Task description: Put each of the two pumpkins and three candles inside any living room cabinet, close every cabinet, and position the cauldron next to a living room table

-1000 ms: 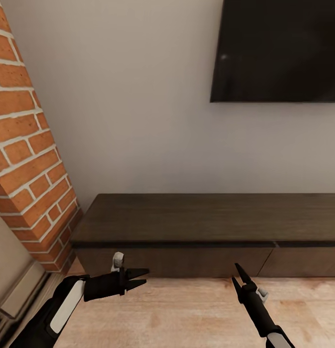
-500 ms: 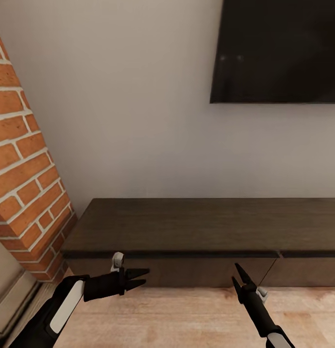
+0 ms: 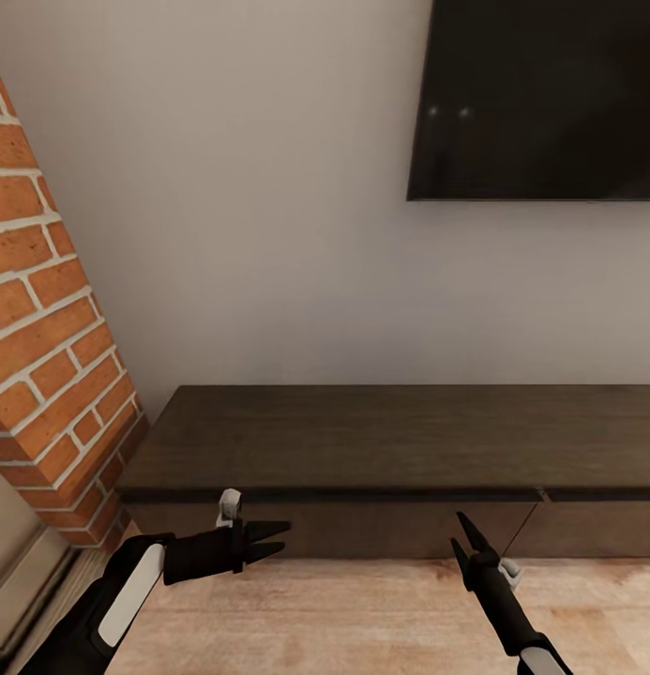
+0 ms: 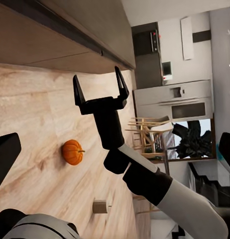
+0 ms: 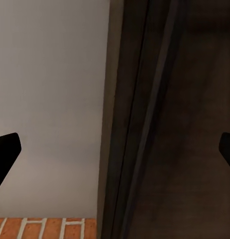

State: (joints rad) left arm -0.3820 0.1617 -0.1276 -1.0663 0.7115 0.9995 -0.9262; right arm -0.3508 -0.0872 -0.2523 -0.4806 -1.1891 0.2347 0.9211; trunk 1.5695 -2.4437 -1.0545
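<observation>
Facing one closed cabinet (image 3: 381, 441), one pumpkin (image 4: 72, 152), one candle (image 4: 100, 206), both jaws parted

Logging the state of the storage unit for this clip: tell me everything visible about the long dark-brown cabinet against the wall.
The long, low dark-brown wooden cabinet stands on the pale wood floor against the grey wall, its left end beside the red brick column, below the black wall screen. Its flat top is bare. The plain, handleless drawer fronts look shut, with one thin seam between two of them. Both claws hang in front of it, neither touching.
</observation>
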